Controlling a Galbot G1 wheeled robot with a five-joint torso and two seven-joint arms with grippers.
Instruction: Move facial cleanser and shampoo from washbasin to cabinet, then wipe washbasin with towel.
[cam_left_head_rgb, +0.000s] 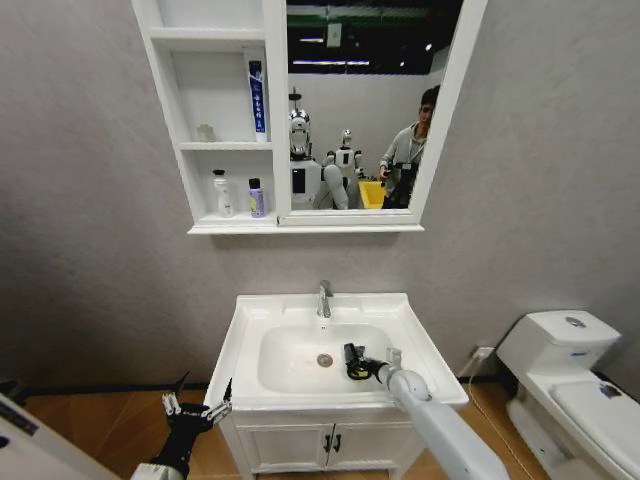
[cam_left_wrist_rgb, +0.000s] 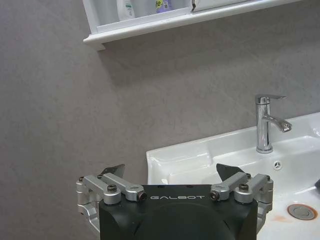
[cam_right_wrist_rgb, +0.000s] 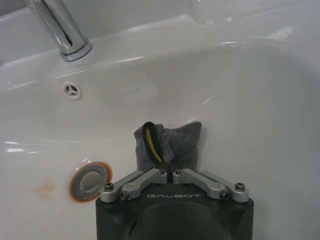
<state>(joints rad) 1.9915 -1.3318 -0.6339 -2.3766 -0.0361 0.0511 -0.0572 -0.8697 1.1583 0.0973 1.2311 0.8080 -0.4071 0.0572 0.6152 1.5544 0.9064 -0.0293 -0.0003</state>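
White washbasin bowl: right claw clamps towel; left claw wide beside it.

- The place looks like a bathroom that is built inside a robot test lab or showroom.
- A white washbasin with a chrome tap stands against a grey wall, on a low cupboard with two doors.
- Above it hangs a white cabinet with open shelves and a tall mirror; bottles and a tube stand on the shelves.
- A white toilet stands to the right, and the floor is wooden.
- The mirror reflects a dark open ceiling with strip lights, humanoid robots and a person, which does not fit a real home.
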